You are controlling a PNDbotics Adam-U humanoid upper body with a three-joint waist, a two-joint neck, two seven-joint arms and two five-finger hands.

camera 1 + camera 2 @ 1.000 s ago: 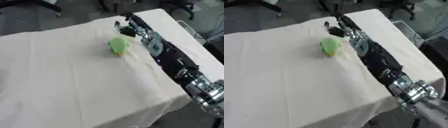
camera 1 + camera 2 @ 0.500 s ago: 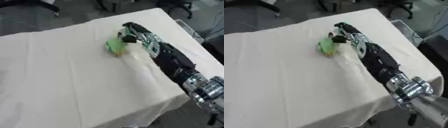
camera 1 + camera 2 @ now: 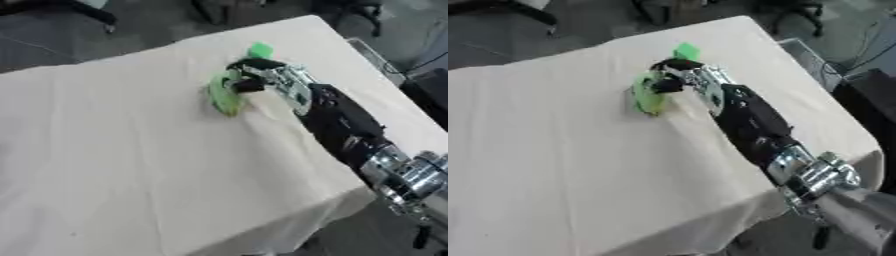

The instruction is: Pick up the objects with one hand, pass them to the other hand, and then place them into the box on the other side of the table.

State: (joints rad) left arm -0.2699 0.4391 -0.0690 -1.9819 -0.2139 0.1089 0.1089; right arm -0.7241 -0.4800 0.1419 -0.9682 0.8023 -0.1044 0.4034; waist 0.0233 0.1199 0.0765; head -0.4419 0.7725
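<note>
The table (image 3: 105, 150), covered with a pale cloth, is the landmark here, and its left and middle parts are bare in both views. A little right of the table's middle, toward the far edge, lies the green object (image 3: 224, 95), a light green soft-looking thing whose kind I cannot make out; it rests on the cloth. Just beyond it, nearer the far edge of the table, there is a small brighter green piece (image 3: 260, 49); I cannot tell if it is part of the same object or a separate one. The right hand (image 3: 255, 77) now sits directly on the right side of the green object, with its fingers curled down around the object's upper edge, so it seems to be closing on it. One second ago the hand was stretched further toward the far edge of the table, beside the object and with the fingers straighter; half a second ago it was drawing back and bending toward the object. I judge that the pick-up step is now in progress and the lift is not yet done, since the object appears to lie on the cloth. The left hand shows in neither view, and no box is visible, so the passing and the placing remain to do.
</note>
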